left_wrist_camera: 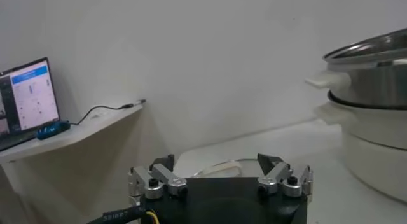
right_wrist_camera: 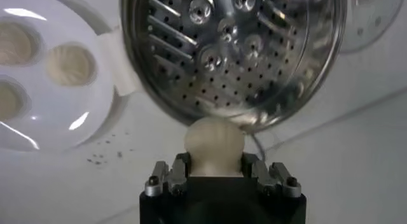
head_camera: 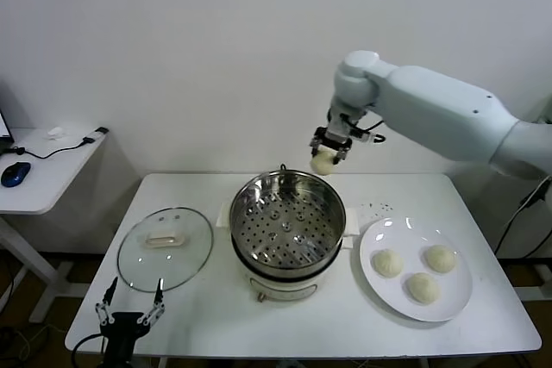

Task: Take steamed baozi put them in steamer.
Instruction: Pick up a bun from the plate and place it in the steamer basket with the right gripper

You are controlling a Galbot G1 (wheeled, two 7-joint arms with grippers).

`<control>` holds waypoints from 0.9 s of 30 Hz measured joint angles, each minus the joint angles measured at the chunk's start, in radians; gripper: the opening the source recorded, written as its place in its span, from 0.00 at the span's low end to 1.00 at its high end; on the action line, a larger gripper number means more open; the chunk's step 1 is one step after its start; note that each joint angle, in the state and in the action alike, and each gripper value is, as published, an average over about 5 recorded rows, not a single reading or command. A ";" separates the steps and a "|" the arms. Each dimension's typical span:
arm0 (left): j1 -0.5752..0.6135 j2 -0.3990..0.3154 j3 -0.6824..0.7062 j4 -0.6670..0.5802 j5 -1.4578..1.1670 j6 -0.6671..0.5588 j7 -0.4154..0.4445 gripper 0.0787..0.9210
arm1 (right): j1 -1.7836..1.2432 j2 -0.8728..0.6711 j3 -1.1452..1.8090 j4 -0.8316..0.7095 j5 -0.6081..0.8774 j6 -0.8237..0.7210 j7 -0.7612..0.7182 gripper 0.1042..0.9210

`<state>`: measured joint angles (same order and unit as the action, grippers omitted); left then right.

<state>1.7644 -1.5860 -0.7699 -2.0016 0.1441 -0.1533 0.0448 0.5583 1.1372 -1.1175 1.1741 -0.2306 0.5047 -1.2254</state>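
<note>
Presently, items as found, each placed relative to the steamer.

Steamer (head_camera: 288,223): round shiny steel pot with a perforated tray floor, on a white base, standing mid-table (head_camera: 216,316); tray bare, no bun inside.

Right gripper (head_camera: 330,146): raised in the air above the steamer's far rim, toward its right side; fingers (right_wrist_camera: 173,173) closed on 1 baozi.

Held baozi (head_camera: 323,162): 1 cream-white bun gripped between the right gripper's fingers, hanging just over the steamer's far edge, clear of the rim; the right wrist view (right_wrist_camera: 213,144) shows it with the perforated tray beyond it.

Plate (head_camera: 457,299): flat, round, white, on the table just to the right of the steamer.

Plate baozi: 3 buns lying on the plate, 1 nearest the steamer (head_camera: 387,262), 1 at the far right (head_camera: 440,258), 1 nearer the front (head_camera: 423,287); none touches another.

Glass lid (head_camera: 165,247): round, clear, with a white handle, lying flat on the table just to the left of the steamer.

Left gripper (head_camera: 131,309): parked low at the table's front edge, left of the steamer and in front of the glass lid; fingers (left_wrist_camera: 156,181) spread wide, holding nothing.

Side table (head_camera: 43,170): white, well to the left of the steamer, carrying a blue mouse (head_camera: 15,173) and a cable.
</note>
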 measured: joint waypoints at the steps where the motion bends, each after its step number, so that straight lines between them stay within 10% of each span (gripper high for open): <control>1: -0.001 0.000 -0.001 0.000 0.000 0.001 0.000 0.88 | -0.012 0.015 0.007 0.001 -0.021 0.015 0.002 0.53; 27: -0.010 0.003 -0.009 0.006 -0.009 0.014 0.002 0.88 | -0.237 0.182 0.092 -0.100 -0.327 0.178 0.026 0.59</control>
<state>1.7542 -1.5830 -0.7785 -1.9951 0.1348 -0.1394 0.0463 0.3212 1.3191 -1.0256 1.0742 -0.5575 0.6828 -1.1990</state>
